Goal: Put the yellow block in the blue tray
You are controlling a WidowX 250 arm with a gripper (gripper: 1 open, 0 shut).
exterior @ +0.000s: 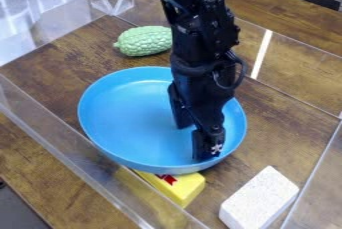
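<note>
We see the black robot arm [201,33] reaching down from the top of the view into the blue tray [114,113], a round shallow dish that sits on the dark wooden table [287,103]. Its gripper [198,136] points straight down over the tray's right half, close to the floor of the dish, and its jaws stand wide apart with nothing between them (the fingers are dark against the dark arm, so their edges are hard to make out, but no object shows in the gap).

The yellow block [171,184] is not in the tray. It lies on the table just outside the tray's near rim, partly tucked under that rim, with a bit of red visible on its top face. We cannot tell whether it touches the tray.

Just to the right of the block, near the bottom edge of the view, lies the white speckled sponge-like block [259,198], apart from the tray. On the far side of the tray, towards the upper left, rests the green bumpy lump [144,40], near the rim but separate from it.

A clear plastic wall [60,183] runs along the near edge of the table.
</note>
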